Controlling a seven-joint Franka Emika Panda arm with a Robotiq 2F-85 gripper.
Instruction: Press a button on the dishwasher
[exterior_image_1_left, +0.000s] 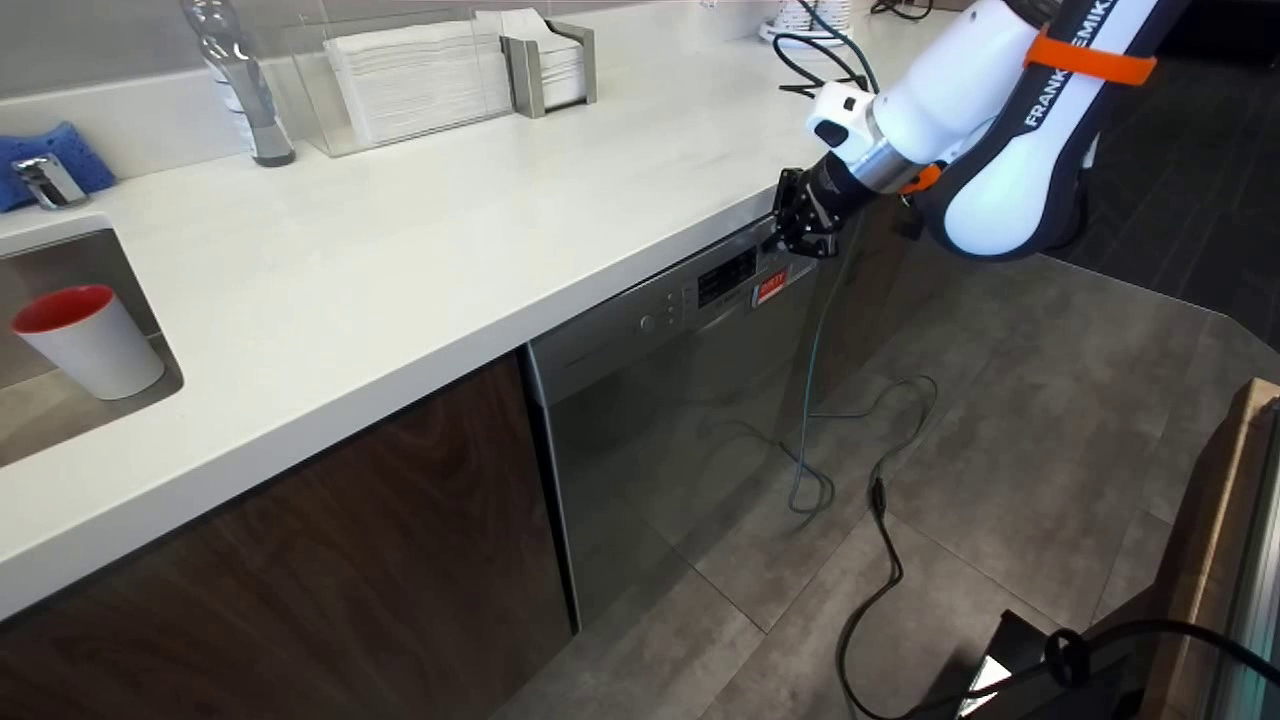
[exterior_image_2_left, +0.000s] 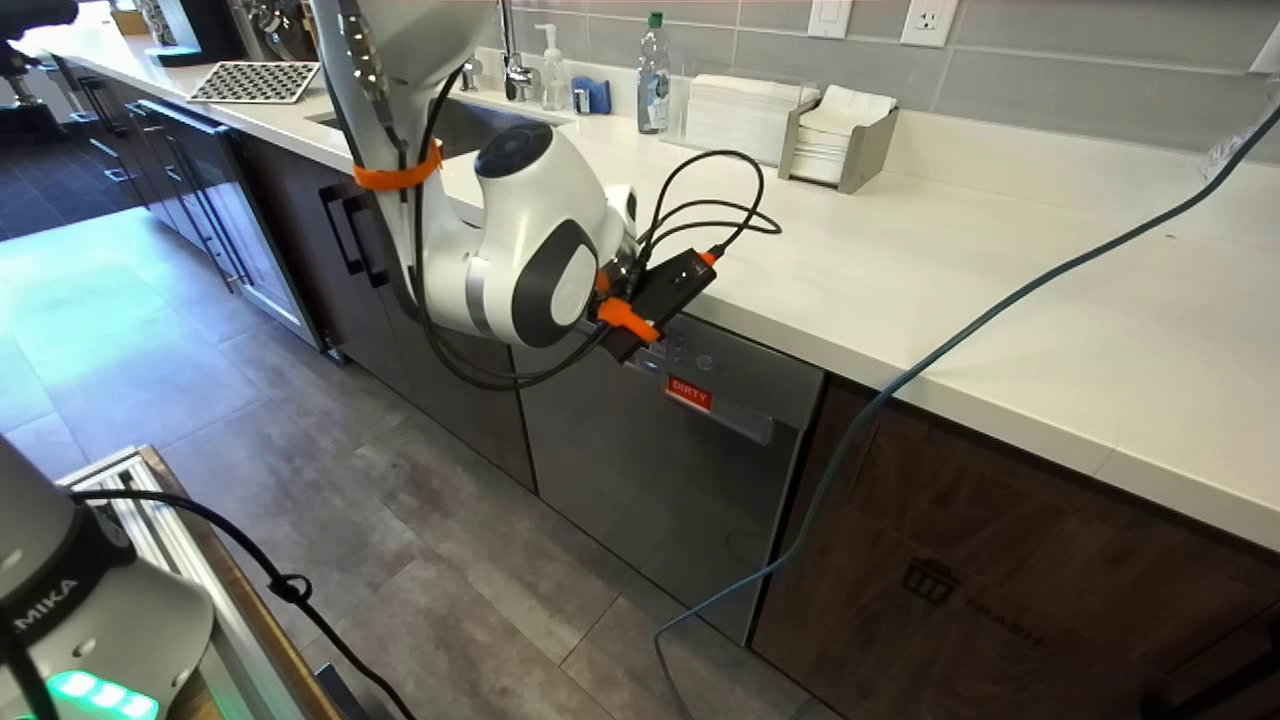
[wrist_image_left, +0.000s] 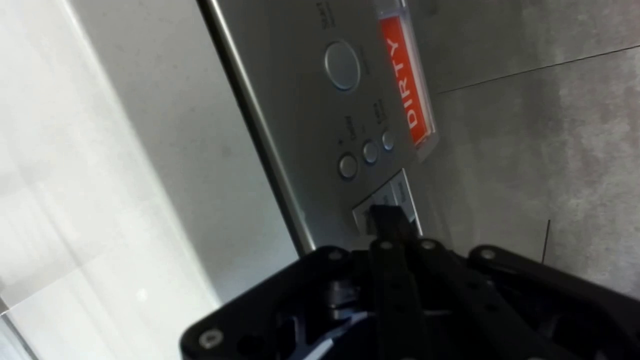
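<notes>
The dishwasher (exterior_image_1_left: 640, 480) has a grey steel front under the counter; it shows in both exterior views (exterior_image_2_left: 650, 470). Its top control strip (wrist_image_left: 280, 100) holds a dark display panel (exterior_image_1_left: 727, 276), a large round button (wrist_image_left: 342, 66) and several small round buttons (wrist_image_left: 348, 166). No red lit digits show. My gripper (wrist_image_left: 392, 215) is shut and empty, its fingers together. In the wrist view its tip overlaps the display panel (wrist_image_left: 402, 192). In an exterior view the gripper (exterior_image_1_left: 770, 243) is at the strip, near the panel's end. I cannot tell whether it touches.
A red DIRTY sign (exterior_image_1_left: 770, 287) is on the dishwasher front. The white counter (exterior_image_1_left: 450, 250) juts just above the strip. Napkin holders (exterior_image_1_left: 550, 65), a bottle (exterior_image_1_left: 240, 90) and a sink with a cup (exterior_image_1_left: 95, 345) are along it. A cable (exterior_image_2_left: 830, 480) hangs in front of the cabinets.
</notes>
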